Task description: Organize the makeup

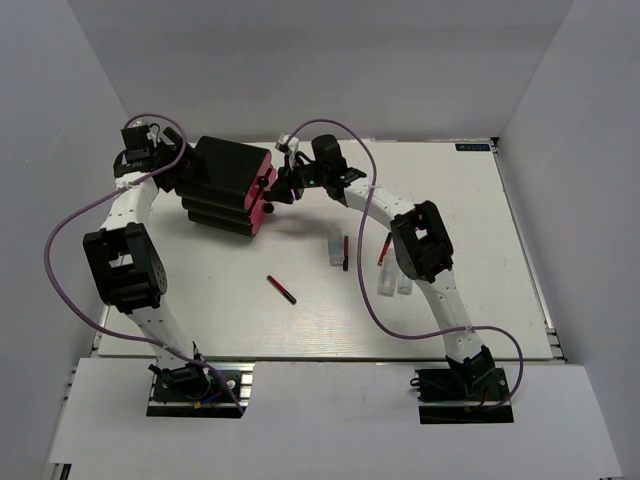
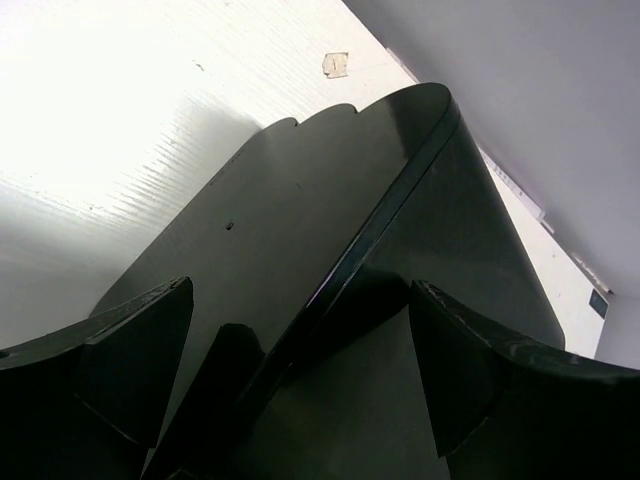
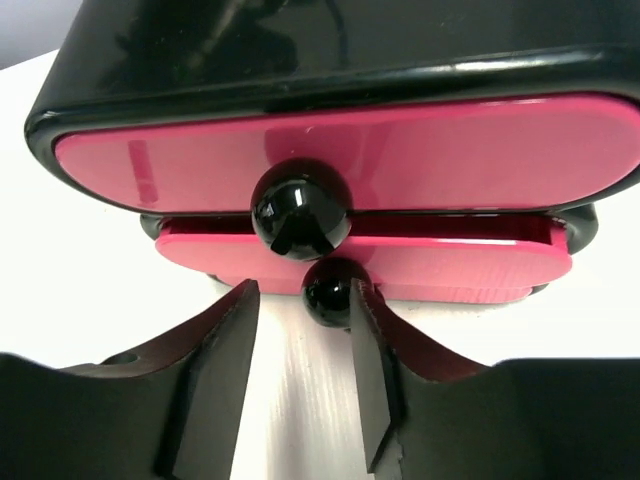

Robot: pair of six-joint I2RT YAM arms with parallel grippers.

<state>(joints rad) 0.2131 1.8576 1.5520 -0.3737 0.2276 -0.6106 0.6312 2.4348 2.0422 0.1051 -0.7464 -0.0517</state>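
White desk, far-left corner: left gripper released, straddling black box; right gripper unclenched around lower drawer knob.

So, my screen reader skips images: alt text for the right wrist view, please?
The open right gripper has its fingers either side of the lower knob on a black box with pink drawers. The upper knob sits just above, on the top drawer.

This was a robotics lab test cell, not a home: a flat white table boxed in by plain pale grey wall panels, two white-and-black jointed robot arms bolted at its near edge, thin purple cables looping loose.
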